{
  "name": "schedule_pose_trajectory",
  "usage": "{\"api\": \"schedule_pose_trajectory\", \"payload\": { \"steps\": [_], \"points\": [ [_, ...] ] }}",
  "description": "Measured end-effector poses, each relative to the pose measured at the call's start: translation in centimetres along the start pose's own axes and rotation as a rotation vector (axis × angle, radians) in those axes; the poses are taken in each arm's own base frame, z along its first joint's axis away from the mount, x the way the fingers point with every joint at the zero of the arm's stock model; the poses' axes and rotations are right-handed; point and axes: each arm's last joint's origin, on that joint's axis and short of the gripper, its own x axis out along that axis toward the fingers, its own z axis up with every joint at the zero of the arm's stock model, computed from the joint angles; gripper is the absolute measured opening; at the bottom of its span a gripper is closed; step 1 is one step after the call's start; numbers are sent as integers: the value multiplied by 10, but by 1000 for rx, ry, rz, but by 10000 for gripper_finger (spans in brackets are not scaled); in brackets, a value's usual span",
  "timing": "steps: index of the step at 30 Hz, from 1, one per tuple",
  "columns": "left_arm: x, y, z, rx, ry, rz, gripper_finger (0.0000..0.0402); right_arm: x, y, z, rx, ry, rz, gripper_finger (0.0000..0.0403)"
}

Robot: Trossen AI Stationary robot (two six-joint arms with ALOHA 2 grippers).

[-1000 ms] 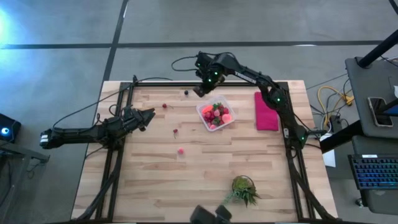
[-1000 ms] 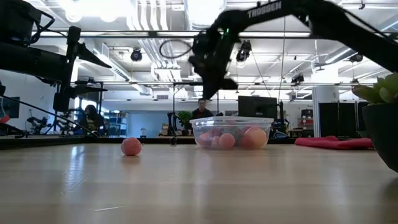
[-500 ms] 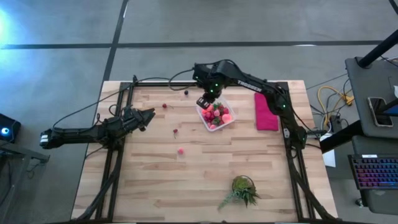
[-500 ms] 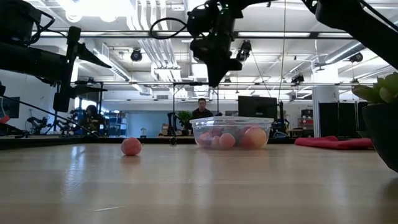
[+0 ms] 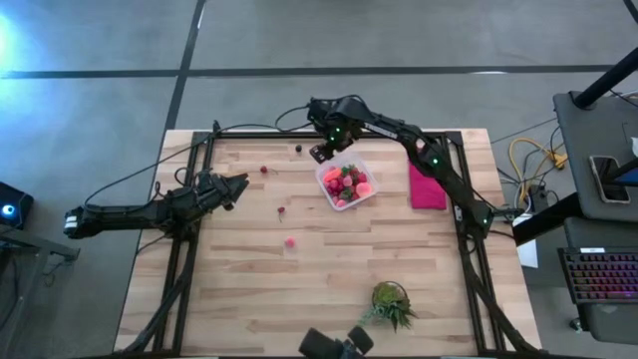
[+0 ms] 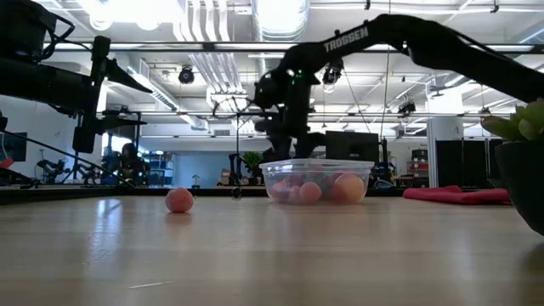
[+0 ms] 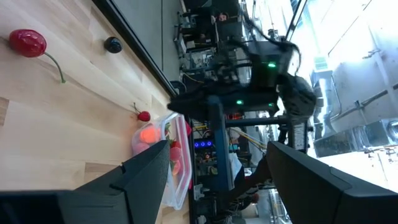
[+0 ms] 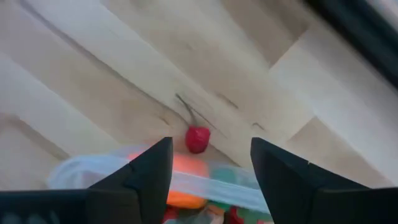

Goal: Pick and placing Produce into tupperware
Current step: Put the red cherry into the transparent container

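We see the right pincer [image 5: 319, 153] hanging above the worktop [image 5: 249, 289] just beyond the far-left corner of the clear tub [image 5: 346, 184] – its two fingers [image 8: 149, 171] are spread, with nothing between them. In its own wrist view a small red cherry [image 8: 197, 138] with a thin stem lies on the wood right beside the tub's rim. The tub sits toward the far middle of the worktop and holds a heap of red, pink and orange pieces [image 6: 319, 188]. Other pieces lie loose on the wood: a pink berry [image 5: 289, 241] near the centre, a stemmed cherry [image 5: 282, 210] a little beyond it, a red one [image 5: 263, 170] and a dark one [image 5: 297, 149] near the far edge. The left pincer [image 5: 237, 183] waits at the left side, well apart from the tub – its fingers spread and empty. A magenta cloth [image 5: 426, 178] lies right of the tub, and a spiky green plant [image 5: 390, 302] stands near the front.
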Motion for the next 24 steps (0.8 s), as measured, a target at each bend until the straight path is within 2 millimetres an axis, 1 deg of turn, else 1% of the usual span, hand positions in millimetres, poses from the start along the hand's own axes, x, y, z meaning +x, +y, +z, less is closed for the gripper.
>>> {"api": "schedule_pose_trajectory", "payload": {
  "steps": [4,7,9,12,15,18,21,24],
  "points": [
    [0,0,0,0,0,0,255,16,-2,-5,-45,105,-12,199],
    [0,0,0,0,0,-1,255,20,1,-17,-85,210,-44,188],
    [0,0,0,0,0,0,255,18,7,-23,-112,243,-60,181],
    [0,0,0,0,0,0,255,12,16,-25,-147,216,-54,176],
    [0,0,0,0,0,0,255,11,19,-17,-140,122,-19,180],
    [0,0,0,0,0,0,255,11,18,-11,-128,71,14,190],
    [0,0,0,0,0,0,255,20,18,-10,-127,81,10,199],
    [0,0,0,0,0,0,255,38,17,-10,-120,123,-1,202]
  ]
}}
